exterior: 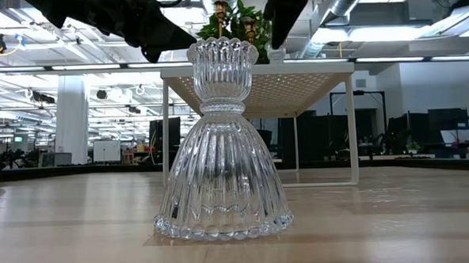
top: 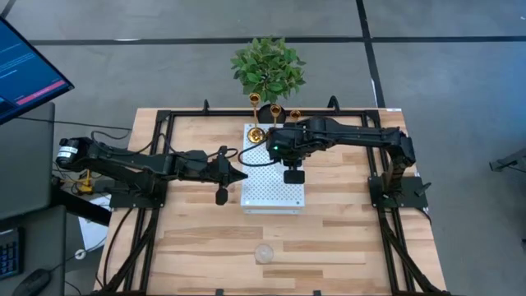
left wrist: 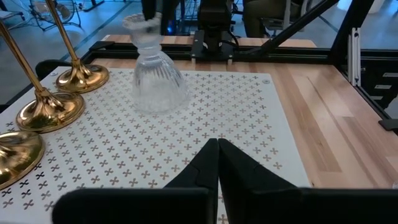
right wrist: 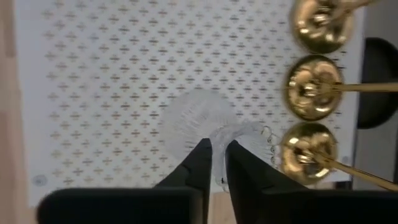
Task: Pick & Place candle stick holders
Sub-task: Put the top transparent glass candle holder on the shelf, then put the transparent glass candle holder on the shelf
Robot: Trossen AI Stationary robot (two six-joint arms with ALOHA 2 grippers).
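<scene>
Three gold candle stick holders (left wrist: 50, 109) stand on their round bases along the far edge of a white perforated platform (top: 271, 193); they also show in the right wrist view (right wrist: 314, 87). One clear glass holder (left wrist: 155, 74) stands on the platform under my right gripper (right wrist: 216, 149), which is shut on its top. A second clear glass holder (top: 263, 253) stands on the table near the front edge and looms large in the low view (exterior: 219, 140). My left gripper (left wrist: 217, 149) is shut and empty above the platform's left edge (top: 241, 174). My right gripper comes from above, fingers pointing down, and holds the glass holder at the scalloped rim of its top cup (right wrist: 252, 134). The rim wall seems pinched between the two fingers, but the fingers hide the exact spot. The holder's flared base (left wrist: 158, 96) is on the platform.
A green potted plant (top: 268, 66) stands behind the platform's far edge. The platform is raised on thin white legs (exterior: 353, 126). Black frame rails (top: 156, 164) run along the table's sides. Bare wood lies in front of the platform.
</scene>
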